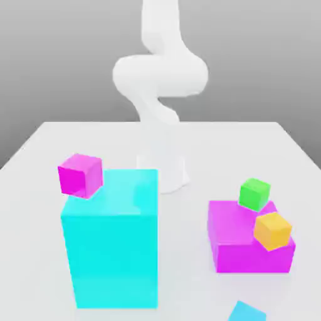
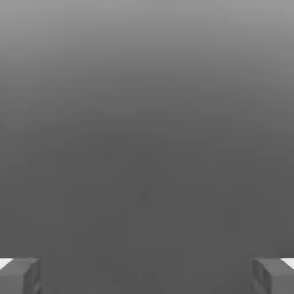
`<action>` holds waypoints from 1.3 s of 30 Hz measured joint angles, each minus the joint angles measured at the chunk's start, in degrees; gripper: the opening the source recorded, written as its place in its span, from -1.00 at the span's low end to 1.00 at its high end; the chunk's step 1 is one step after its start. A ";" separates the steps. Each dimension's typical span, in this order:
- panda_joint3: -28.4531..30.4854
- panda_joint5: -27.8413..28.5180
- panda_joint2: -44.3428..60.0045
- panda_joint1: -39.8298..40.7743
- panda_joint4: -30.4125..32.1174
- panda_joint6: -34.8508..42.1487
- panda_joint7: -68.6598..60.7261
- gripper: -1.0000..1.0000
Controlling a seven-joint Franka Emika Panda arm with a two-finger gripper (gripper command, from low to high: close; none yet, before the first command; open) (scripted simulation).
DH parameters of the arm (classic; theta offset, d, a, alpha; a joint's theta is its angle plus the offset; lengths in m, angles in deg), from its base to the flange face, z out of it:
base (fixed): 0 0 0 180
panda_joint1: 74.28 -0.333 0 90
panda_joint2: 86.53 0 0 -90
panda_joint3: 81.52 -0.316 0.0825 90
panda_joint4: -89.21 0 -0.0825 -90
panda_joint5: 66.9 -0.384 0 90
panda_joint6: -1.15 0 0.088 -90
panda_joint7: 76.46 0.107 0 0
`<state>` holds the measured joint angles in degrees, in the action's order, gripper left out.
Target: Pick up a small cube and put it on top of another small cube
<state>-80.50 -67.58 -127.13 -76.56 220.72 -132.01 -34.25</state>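
The small sky-blue cube (image 1: 246,311) lies on the white table at the front edge of the exterior view, partly cut off by the frame. A small green cube (image 1: 254,194) sits at the back corner of a flat magenta block (image 1: 238,241). At the block's front right corner is a small orange cube (image 1: 273,230). In the hand view my gripper (image 2: 147,277) is open: the two grey fingertips (image 2: 20,275) stand far apart, with nothing between them and plain grey background beyond.
A tall cyan block (image 1: 113,244) stands at the exterior view's left front, with a small magenta cube (image 1: 80,175) at its back left top corner. The white arm's base (image 1: 164,169) rises mid-table behind it. The table (image 1: 188,276) is white.
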 joint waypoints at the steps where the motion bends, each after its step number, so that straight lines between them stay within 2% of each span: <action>1: 0.41 -0.33 2.26 -0.95 -0.12 -0.59 -1.59 0.00; 10: 2.97 -3.52 21.16 -7.89 -1.11 -5.52 -15.19 0.00; 19: 2.06 -5.71 39.83 -11.97 -2.07 -10.48 -27.99 0.00; 29: 0.31 -1.23 60.09 -14.26 -3.02 -16.30 -37.38 0.00; 33: 0.12 -0.57 68.35 -14.51 -4.40 -21.80 -38.26 0.00; 34: 0.04 -0.64 70.27 -14.45 -4.78 -23.28 -38.34 -1.00; 39: 0.02 -0.65 70.26 -14.44 -4.78 -23.17 -38.35 -1.00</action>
<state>-80.47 -68.23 -56.87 -91.00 215.93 -155.18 -72.60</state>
